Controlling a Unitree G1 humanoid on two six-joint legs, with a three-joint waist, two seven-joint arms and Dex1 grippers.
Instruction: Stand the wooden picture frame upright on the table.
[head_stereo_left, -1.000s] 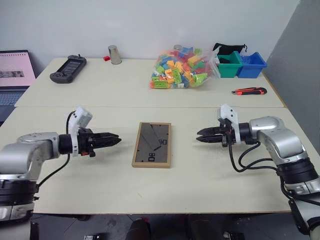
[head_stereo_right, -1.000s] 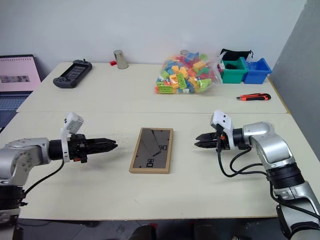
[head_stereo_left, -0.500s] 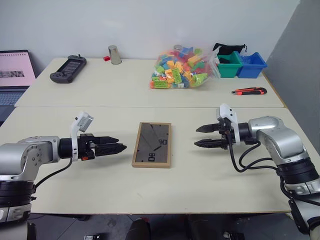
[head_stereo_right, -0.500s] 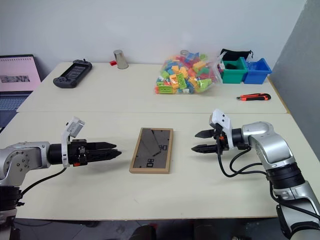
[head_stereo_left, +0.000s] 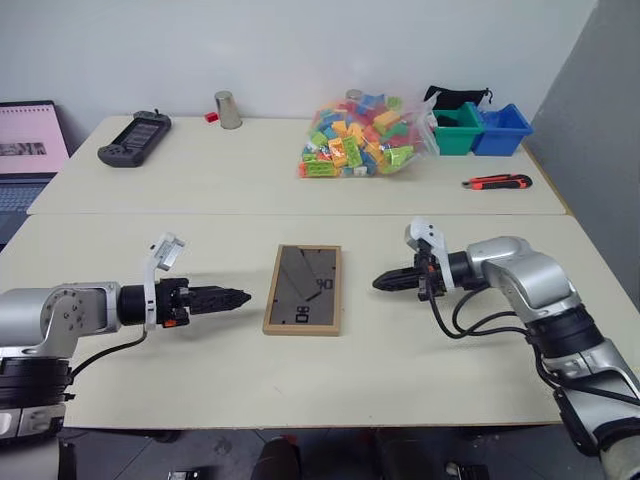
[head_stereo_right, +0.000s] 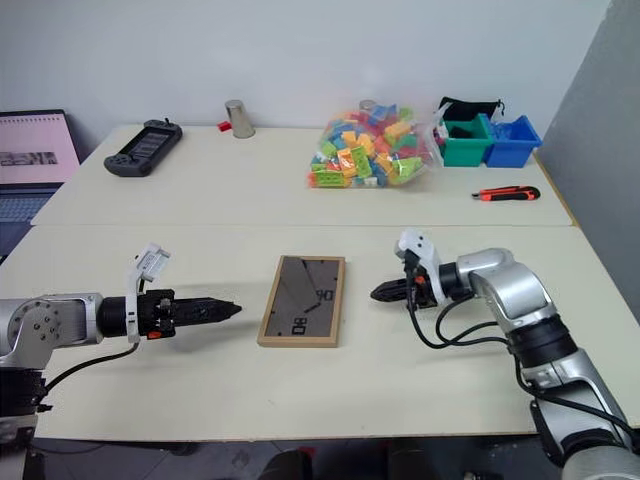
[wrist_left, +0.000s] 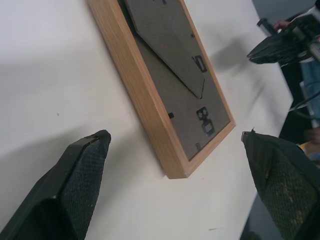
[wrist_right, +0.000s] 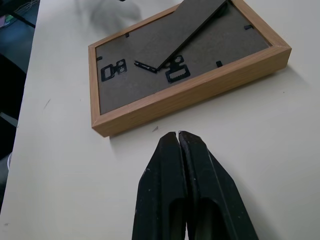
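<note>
Lying face-down, wooden picture frame (head_stereo_left: 303, 290) between both grippers.

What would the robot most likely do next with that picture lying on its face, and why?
Probably bring the right end effector, now shut, against the near long edge of the wooden picture frame. The frame lies flat, back up, on the table, and the open left end effector waits beside the opposite edge. Neither touches it yet.
</note>
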